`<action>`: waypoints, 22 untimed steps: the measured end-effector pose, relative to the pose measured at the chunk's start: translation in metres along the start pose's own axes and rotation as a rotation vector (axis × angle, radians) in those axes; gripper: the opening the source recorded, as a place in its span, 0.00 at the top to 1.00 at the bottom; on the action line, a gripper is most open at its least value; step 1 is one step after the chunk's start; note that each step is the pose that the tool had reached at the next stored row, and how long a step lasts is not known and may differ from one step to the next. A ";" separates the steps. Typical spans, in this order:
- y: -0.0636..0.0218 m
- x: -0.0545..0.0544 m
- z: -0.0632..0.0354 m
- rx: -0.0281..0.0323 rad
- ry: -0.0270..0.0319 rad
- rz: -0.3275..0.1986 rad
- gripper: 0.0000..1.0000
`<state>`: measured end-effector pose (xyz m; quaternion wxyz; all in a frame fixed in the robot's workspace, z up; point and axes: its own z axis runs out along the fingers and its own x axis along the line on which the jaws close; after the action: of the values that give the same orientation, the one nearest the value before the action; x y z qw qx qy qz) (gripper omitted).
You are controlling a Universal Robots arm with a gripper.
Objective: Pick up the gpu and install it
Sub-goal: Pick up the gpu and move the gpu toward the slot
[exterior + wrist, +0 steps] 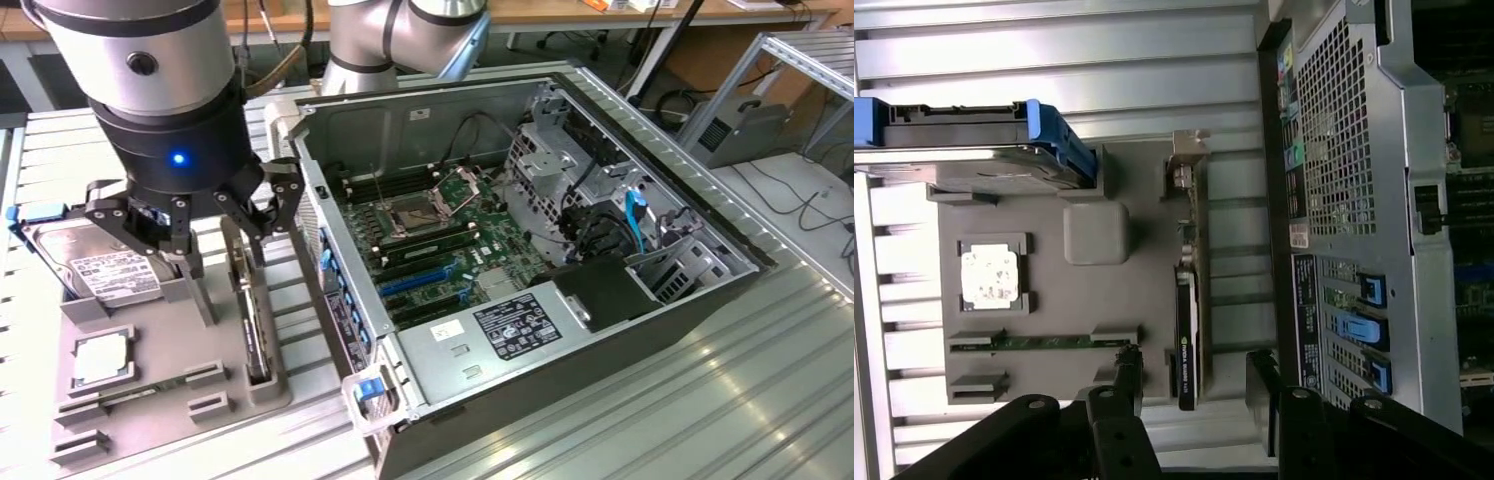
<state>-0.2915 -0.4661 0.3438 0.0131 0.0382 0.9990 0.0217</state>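
Above the gpu [1188,335], jaws (apparently apart)

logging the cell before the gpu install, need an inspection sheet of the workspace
surface: ribbed metal table with a grey parts tray on it
job's things: gpu on edge in its tray slot; open computer case beside the tray
clutter: hard drive, square chip, memory stick, all in the tray
grippers: gripper open above the gpu, a gap on each side
cables: blue cable inside the case; black cables at the exterior view's right
surroundings: aluminium frame, wooden bench behind
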 end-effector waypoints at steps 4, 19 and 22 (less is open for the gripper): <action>-0.0004 -0.001 0.0126 -0.0001 0.0000 0.000 0.46; -0.0019 -0.002 0.0478 0.0002 0.0019 0.000 0.46; -0.0021 -0.002 0.0536 0.0002 0.0024 0.000 0.46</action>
<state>-0.2886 -0.4661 0.2901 0.0119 0.0382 0.9990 0.0216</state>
